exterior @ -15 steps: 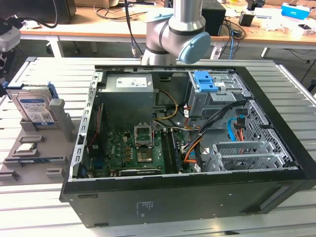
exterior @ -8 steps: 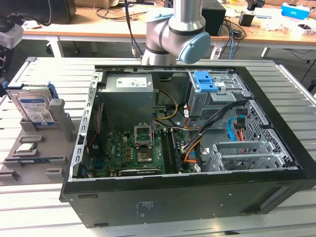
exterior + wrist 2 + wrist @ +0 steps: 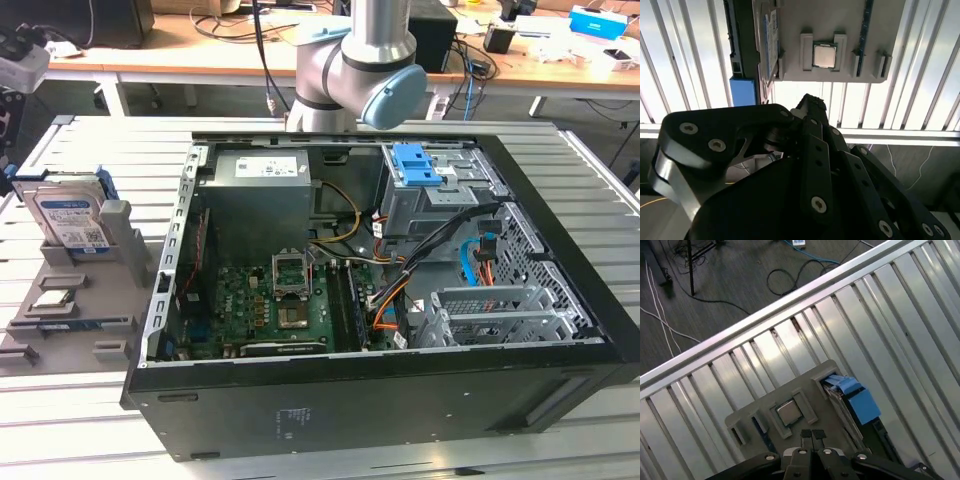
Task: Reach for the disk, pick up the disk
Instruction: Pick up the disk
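- The gripper (image 3: 812,434) has its two fingertips pressed together, holding nothing, above the grey holder (image 3: 747,417)
- The processor chip (image 3: 788,412) lies in its recess almost under the tips; the disk (image 3: 857,400) stands on edge in the next slot, clear of the jaws
- A good reach would likely centre over the disk's thin top edge, jaws spread across its flat faces, avoiding the chip
- In the exterior view, the open computer case (image 3: 350,410) holds a bare blue bracket (image 3: 415,165)
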Action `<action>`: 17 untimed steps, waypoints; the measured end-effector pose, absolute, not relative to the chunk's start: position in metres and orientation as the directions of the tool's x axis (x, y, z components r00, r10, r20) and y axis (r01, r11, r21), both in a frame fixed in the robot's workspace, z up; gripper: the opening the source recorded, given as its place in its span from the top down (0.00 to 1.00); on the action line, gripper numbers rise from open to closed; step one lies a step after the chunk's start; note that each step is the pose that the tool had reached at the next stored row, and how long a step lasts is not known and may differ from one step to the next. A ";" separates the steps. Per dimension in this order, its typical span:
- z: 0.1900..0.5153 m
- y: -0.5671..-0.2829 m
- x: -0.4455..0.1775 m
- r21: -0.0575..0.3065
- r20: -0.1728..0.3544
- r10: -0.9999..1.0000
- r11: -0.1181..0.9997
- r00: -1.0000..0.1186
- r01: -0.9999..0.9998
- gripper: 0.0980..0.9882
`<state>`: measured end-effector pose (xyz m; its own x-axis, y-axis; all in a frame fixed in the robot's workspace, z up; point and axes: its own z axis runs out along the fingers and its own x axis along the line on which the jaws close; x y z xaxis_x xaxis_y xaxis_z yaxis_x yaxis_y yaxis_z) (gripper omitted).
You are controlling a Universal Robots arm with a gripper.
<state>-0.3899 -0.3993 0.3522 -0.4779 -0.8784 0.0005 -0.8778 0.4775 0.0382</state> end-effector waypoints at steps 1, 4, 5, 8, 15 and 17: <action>0.352 -0.399 -0.390 0.038 0.000 -0.884 0.467 -0.468 -0.883 0.99; 0.352 -0.399 -0.390 0.038 0.001 -0.897 0.441 -0.442 -0.897 0.99; 0.352 -0.399 -0.390 0.038 0.000 -0.902 0.431 -0.431 -0.902 0.99; 0.352 -0.399 -0.390 0.038 0.000 -0.926 0.377 -0.378 -0.925 0.99; 0.352 -0.399 -0.390 0.038 0.000 -0.951 0.308 -0.309 -0.950 0.99; 0.352 -0.399 -0.390 0.038 0.000 -0.961 0.278 -0.278 -0.960 0.99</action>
